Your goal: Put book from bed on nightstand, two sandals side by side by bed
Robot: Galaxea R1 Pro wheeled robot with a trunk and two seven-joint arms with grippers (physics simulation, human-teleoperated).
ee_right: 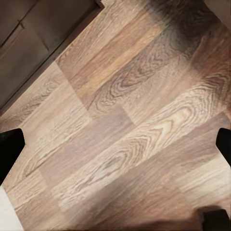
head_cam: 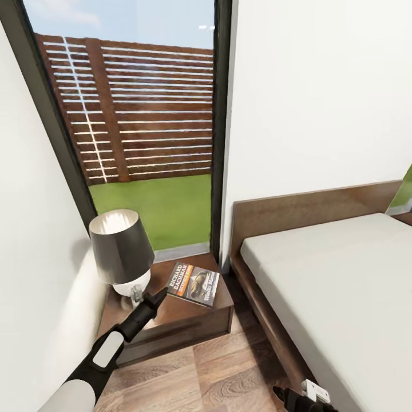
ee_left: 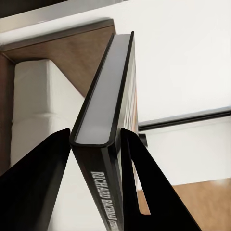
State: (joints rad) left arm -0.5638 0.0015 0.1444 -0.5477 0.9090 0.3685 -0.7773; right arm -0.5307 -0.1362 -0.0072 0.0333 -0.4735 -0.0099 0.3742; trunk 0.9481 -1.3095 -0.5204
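Note:
The book is held in my left gripper above the nightstand beside the bed, its dark cover with the white lettered band facing up. My left gripper reaches over the nightstand to the book's near left corner. In the left wrist view the book stands edge-on between the two black fingers, which press on both of its sides. My right gripper hangs low by the bed frame; in the right wrist view it is open over bare floor. The sandals are out of view.
A dark-shaded lamp with a white base stands on the nightstand's left half, close to my left arm. A tall dark-framed window rises behind it, with a white wall on the left. Wood-plank floor runs between nightstand and bed.

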